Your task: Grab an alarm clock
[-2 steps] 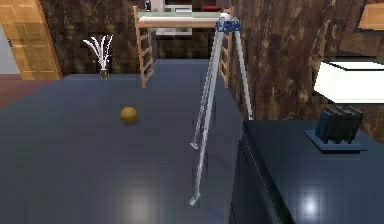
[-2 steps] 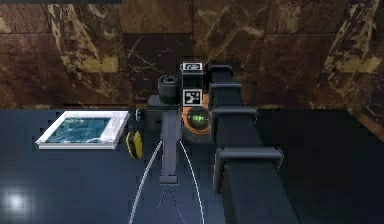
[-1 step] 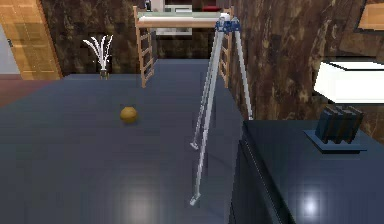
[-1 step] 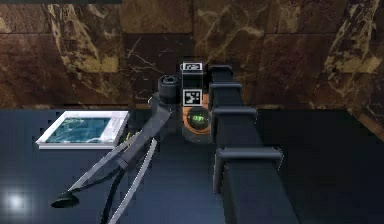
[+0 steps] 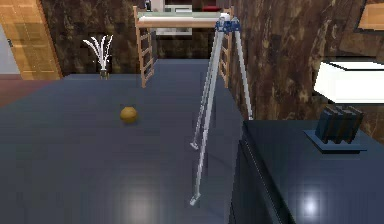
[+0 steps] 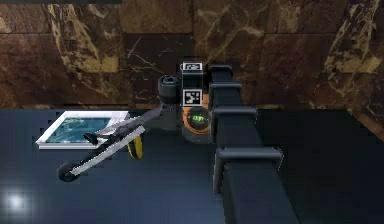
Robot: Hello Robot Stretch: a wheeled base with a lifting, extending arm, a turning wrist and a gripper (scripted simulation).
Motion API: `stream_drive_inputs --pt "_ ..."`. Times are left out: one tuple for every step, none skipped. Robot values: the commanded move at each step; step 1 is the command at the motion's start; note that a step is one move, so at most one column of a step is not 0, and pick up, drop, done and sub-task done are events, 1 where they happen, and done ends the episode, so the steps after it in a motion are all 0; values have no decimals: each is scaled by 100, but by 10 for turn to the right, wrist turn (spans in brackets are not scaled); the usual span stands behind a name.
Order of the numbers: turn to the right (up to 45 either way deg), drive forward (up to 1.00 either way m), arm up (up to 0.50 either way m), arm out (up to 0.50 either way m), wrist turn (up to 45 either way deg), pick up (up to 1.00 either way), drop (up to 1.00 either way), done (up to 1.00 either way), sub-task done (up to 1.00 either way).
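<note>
Nestling beside the arm, round orange alarm clock with green face; pincer state unclear.

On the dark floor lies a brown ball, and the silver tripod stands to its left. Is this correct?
No. In the forward view the silver tripod stands to the right of the brown ball, not its left. The ball does lie on the dark floor.

The forward view faces ahead and downward across the floor. The arm side view faces sideways, close over the bench. Both views share this bench.
</note>
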Motion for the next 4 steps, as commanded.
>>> stream_drive_inputs --pt "0 0 0 0 450 0 0 0 0" --pt "0 0 0 0 450 0 0 0 0" --pt "0 0 0 0 150 0 0 0 0" --pt "0 0 0 0 0 100 0 0 0"
